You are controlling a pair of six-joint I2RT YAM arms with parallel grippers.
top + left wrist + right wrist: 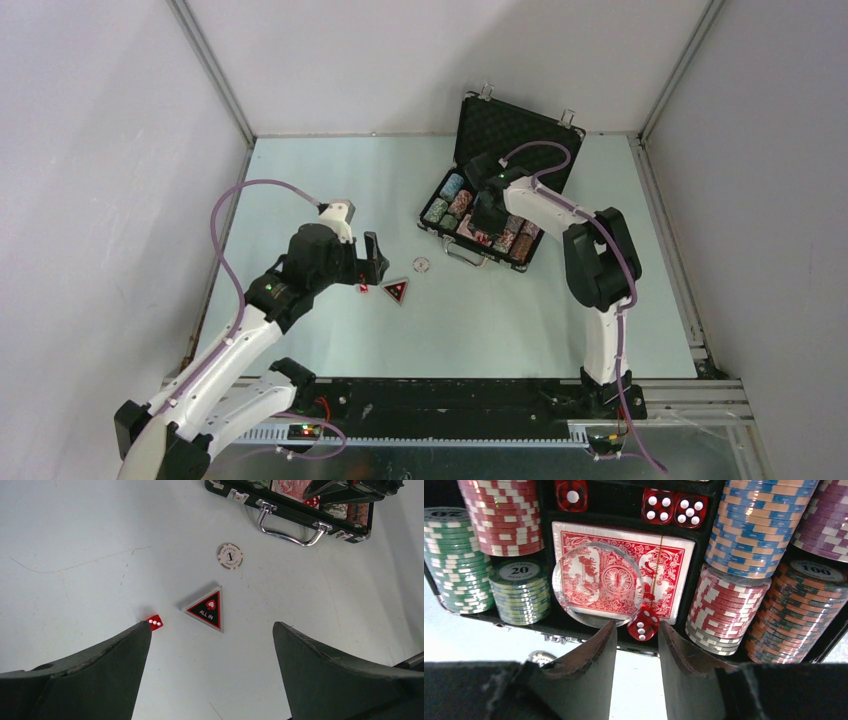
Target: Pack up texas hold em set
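The black briefcase (519, 131) lies open at the back right, holding chip stacks and a red card deck (624, 575). My right gripper (638, 630) hovers over its front edge, jaws narrowly apart. A tilted red die (643, 623) lies at its fingertips, against the right finger and clear of the left. A clear round disc (596, 582) rests on the deck. My left gripper (210, 630) hangs wide open above the table. Another red die (154, 622) sits at its left fingertip, the black "ALL IN" triangle (206, 609) just beyond, and a white chip (230, 556) farther off.
Inside the case stand red/white (506, 515), green (454, 560), blue (754, 525) and orange (794, 610) chip stacks, with three dice (658, 505) in slots. The silver handle (290, 527) juts out from the case's front edge. Side walls enclose the table.
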